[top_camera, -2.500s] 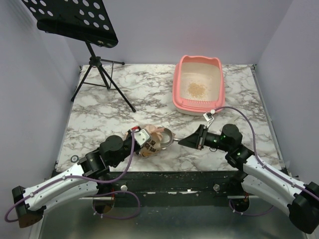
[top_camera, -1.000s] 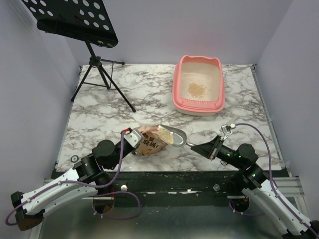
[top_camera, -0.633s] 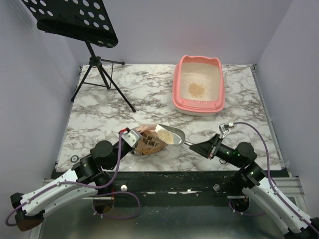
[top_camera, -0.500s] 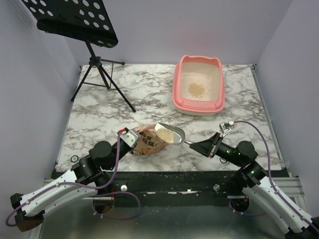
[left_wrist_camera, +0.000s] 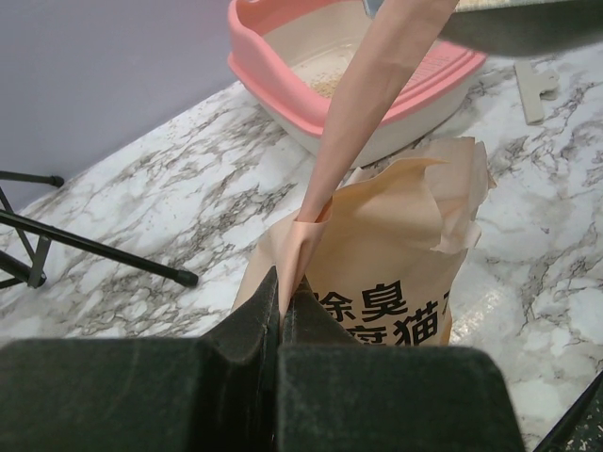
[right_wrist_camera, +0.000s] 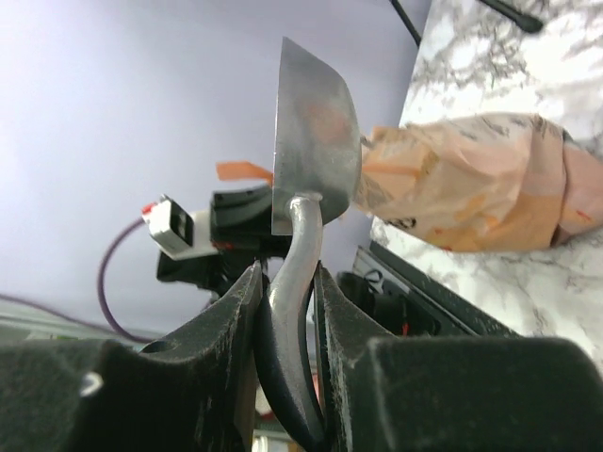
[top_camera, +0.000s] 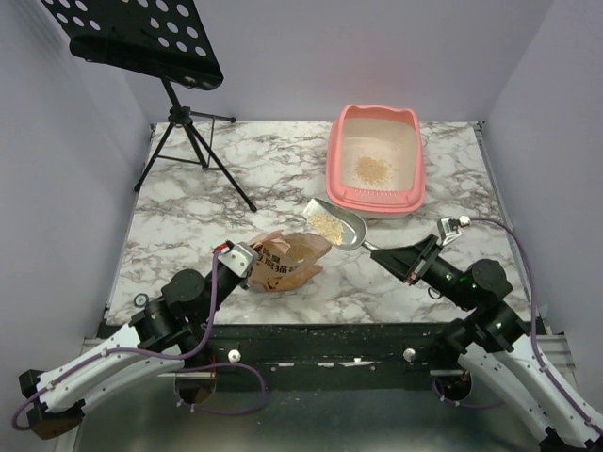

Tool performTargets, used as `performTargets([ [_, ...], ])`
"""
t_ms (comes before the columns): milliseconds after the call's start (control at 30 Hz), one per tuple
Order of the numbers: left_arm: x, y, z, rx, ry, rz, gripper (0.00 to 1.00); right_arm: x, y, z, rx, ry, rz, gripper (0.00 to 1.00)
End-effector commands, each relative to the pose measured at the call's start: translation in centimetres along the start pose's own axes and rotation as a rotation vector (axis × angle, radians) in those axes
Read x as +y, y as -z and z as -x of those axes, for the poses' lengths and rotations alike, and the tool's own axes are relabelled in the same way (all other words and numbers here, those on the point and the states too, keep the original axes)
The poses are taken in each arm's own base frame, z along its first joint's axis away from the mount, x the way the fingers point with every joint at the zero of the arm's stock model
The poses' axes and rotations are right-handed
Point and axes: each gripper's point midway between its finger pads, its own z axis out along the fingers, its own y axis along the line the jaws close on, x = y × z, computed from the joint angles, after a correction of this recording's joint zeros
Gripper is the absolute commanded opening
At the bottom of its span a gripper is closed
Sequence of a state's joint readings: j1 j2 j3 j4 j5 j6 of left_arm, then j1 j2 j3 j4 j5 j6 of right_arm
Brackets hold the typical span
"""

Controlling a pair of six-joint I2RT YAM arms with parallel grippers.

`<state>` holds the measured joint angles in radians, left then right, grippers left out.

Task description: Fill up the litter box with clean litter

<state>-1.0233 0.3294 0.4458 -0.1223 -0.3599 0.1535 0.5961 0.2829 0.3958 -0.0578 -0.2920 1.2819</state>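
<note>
The pink litter box (top_camera: 336,155) stands at the back right of the table, with a small pile of tan clean litter (top_camera: 371,169) inside; it also shows in the left wrist view (left_wrist_camera: 264,47). My right gripper (top_camera: 384,252) is shut on the handle of a grey metal scoop (top_camera: 337,224), which carries tan granules (top_camera: 327,224) just in front of the box's near rim. In the right wrist view the scoop (right_wrist_camera: 311,132) rises between my fingers (right_wrist_camera: 287,292). My left gripper (top_camera: 247,256) is shut on the rim of the orange-tan paper bag (top_camera: 287,257), also shown in the left wrist view (left_wrist_camera: 396,254).
A black music stand (top_camera: 141,42) on a tripod (top_camera: 193,155) stands at the back left. Purple walls enclose the table on three sides.
My right gripper lifted the loaded scoop out of the bag and carried it back and to the right, up to the litter box's near rim. The left gripper kept hold of the bag, which sagged.
</note>
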Motion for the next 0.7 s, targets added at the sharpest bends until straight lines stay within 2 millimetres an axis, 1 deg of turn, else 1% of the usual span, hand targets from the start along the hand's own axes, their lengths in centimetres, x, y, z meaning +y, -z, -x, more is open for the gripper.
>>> performTargets([
  [0, 1.2, 0.3, 4.0, -0.127, 0.044, 0.041, 0.00, 2.9, -0.8, 4.0, -0.164, 0.006, -0.019, 0.01],
  [167, 1.2, 0.5, 4.0, -0.134, 0.049, 0.037, 0.00, 3.6, -2.9, 8.0, -0.325, 0.008, -0.068, 0.01],
  [200, 1.1, 0.5, 4.0, -0.133, 0.050, 0.035, 0.00, 3.2, -3.4, 8.7, -0.353, 0.009, -0.092, 0.01],
  [233, 1.1, 0.5, 4.1, -0.133, 0.050, 0.034, 0.00, 3.9, -3.8, 9.6, -0.389, 0.010, -0.067, 0.01],
  [333, 0.9, 0.4, 3.8, -0.128, 0.048, 0.026, 0.00, 3.8, -4.9, 12.0, -0.495, 0.014, -0.082, 0.01],
  [433, 0.9, 0.3, 3.8, -0.128, 0.048, 0.026, 0.00, 2.6, -6.4, 14.4, -0.598, 0.011, -0.141, 0.01],
  [500, 0.8, 0.3, 3.8, -0.125, 0.046, 0.020, 0.00, 2.3, -7.2, 15.9, -0.665, 0.022, -0.159, 0.01],
  [533, 0.7, 0.2, 3.7, -0.121, 0.044, 0.019, 0.00, 1.6, -7.5, 16.6, -0.701, 0.018, -0.187, 0.01],
  [600, 0.7, 0.2, 3.7, -0.117, 0.044, 0.016, 0.00, 0.4, -7.4, 18.4, -0.803, 0.049, -0.238, 0.01],
  [667, 0.8, 0.3, 3.6, -0.117, 0.045, 0.022, 0.00, -0.9, -7.3, 19.9, -0.875, 0.097, -0.304, 0.01],
])
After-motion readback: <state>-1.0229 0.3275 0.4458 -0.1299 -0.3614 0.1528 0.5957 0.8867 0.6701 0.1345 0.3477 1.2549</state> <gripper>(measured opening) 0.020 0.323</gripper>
